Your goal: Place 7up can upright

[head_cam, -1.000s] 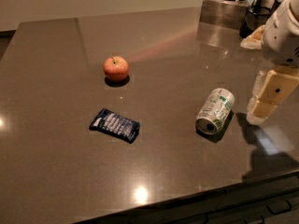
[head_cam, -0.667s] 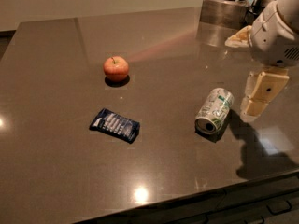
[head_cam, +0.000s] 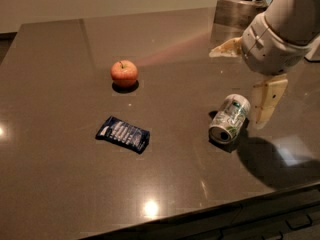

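The 7up can [head_cam: 230, 118] lies on its side on the dark table [head_cam: 60, 174], right of centre, with its silver end facing the front edge. My gripper [head_cam: 236, 88] hangs over the can from the upper right and is open. One cream finger [head_cam: 226, 48] points left above the can. The other finger [head_cam: 266, 102] points down just right of the can. The fingers hold nothing.
A red apple [head_cam: 124, 73] sits left of centre. A blue snack packet [head_cam: 123, 134] lies flat in front of it. A metal container [head_cam: 239, 8] stands at the back right. The table's front edge [head_cam: 200, 219] runs well below the can.
My arm has moved left and in over the can, but the gripper's fingers are still well above the table. The can, apple and packet have not moved.
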You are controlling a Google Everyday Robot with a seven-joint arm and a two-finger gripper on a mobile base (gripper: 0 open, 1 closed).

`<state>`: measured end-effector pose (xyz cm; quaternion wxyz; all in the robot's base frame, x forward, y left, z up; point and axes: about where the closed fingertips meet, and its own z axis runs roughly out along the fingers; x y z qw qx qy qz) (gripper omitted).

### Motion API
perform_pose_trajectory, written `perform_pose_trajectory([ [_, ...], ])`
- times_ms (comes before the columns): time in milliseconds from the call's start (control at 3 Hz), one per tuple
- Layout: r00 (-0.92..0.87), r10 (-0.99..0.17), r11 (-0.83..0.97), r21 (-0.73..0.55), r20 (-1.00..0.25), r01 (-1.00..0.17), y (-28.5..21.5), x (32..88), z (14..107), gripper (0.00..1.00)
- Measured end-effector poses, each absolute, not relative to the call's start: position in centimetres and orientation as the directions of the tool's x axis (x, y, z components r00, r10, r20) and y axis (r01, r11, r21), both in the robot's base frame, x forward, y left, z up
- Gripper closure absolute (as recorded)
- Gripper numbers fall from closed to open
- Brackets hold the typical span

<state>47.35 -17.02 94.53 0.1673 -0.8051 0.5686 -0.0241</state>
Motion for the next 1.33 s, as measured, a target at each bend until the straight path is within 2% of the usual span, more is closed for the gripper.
perform_pose_trajectory([
  [333, 0.570, -0.818, -0.540, -0.246, -0.070, -0.805, -15.9, 47.5, 92.3, 0.00],
  [667, 0.681, -0.732, -0.665, -0.191, -0.028, -0.722, -15.2, 47.0, 90.2, 0.00],
  [1000, 0.756, -0.654, -0.750, -0.119, -0.011, -0.651, -15.2, 46.1, 87.6, 0.00],
  [1333, 0.772, -0.636, -0.769, -0.086, -0.001, -0.634, -15.6, 46.1, 86.3, 0.00],
])
